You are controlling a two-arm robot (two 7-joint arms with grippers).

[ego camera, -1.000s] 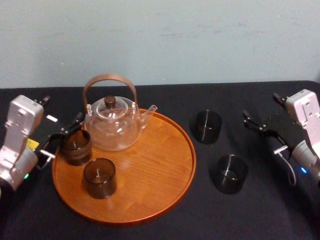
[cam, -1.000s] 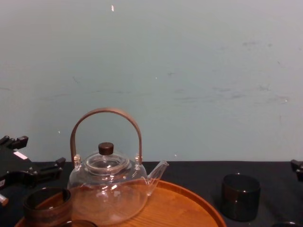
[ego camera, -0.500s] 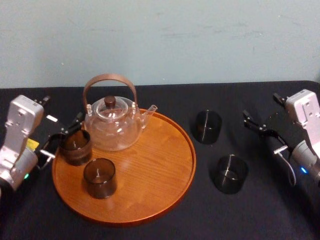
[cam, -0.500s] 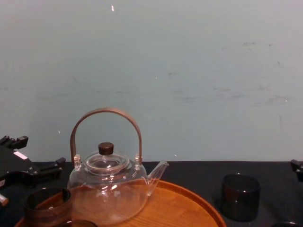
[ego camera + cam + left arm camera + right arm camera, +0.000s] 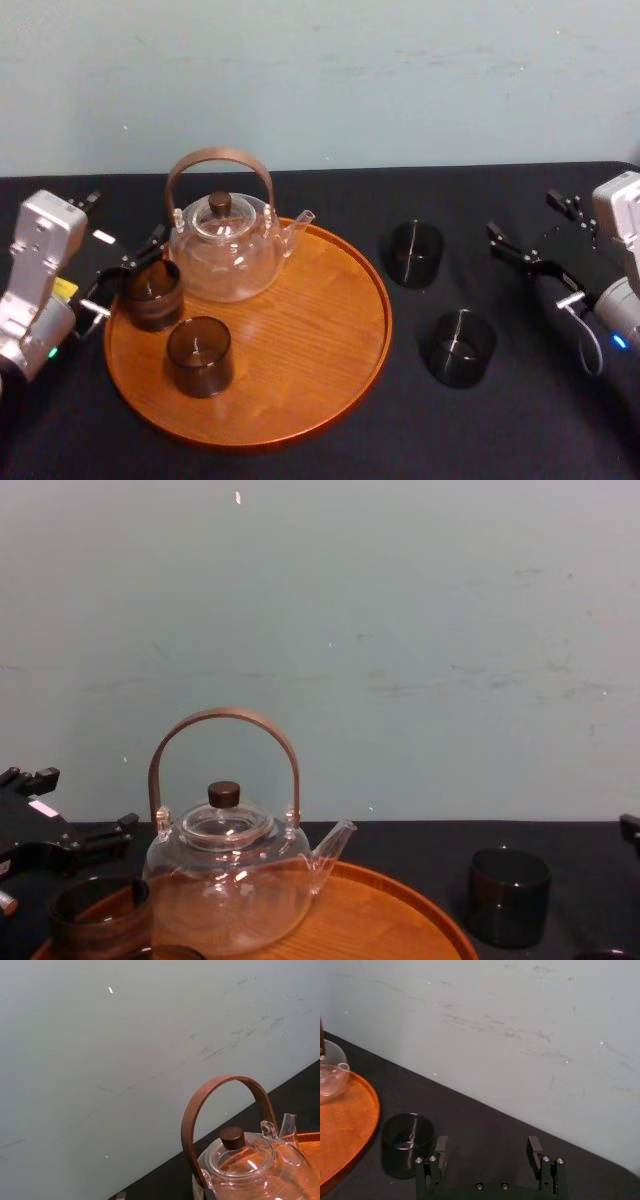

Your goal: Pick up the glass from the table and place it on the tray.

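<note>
My right hand (image 5: 487, 1141) hangs over the right side of the surface (image 5: 300, 190), fingers spread wide, holding nothing. Far glass (image 5: 415, 253) and near glass (image 5: 460, 347) both stand on the surface, right of the tray (image 5: 330, 340). My left hand (image 5: 128, 268) is open and empty at the tray's left rim, beside a third glass (image 5: 152, 293) on the tray near the teapot (image 5: 222, 250).

A clear glass teapot (image 5: 225, 255) and two dark glasses (image 5: 152, 293) (image 5: 199, 355) sit on the round wooden tray (image 5: 300, 340), two other dark glasses (image 5: 415, 253) (image 5: 461, 346) right of it.
</note>
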